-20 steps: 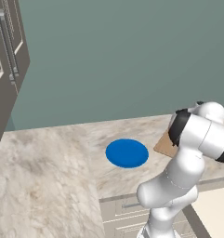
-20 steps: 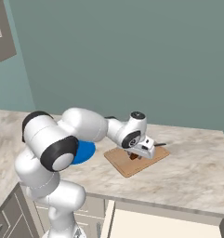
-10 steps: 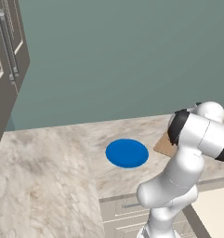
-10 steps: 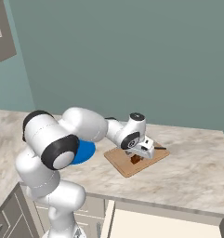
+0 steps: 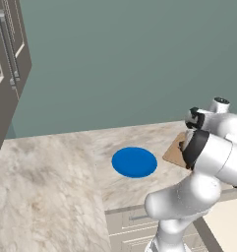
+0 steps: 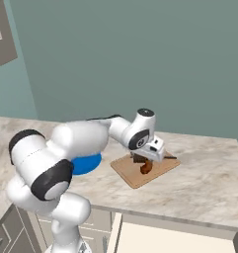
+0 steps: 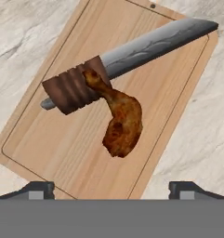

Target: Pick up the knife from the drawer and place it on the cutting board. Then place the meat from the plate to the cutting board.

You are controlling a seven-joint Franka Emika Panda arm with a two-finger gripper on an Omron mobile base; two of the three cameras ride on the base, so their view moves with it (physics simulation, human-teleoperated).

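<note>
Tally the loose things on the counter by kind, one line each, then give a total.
Cutting board: 1
Knife: 1, lying on the board
Meat: 1, on the board, its thin end touching the knife handle
Plate: 1, blue, nothing on it
Total: 4

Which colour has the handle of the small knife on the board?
Dark brown, ribbed handle; the hand view shows it best.

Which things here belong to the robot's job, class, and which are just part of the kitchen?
Job: knife, meat and cutting board under them, blue plate, open gripper above the board.

Just there: marble counter, grey wall cabinet, drawers with bar handles.
</note>
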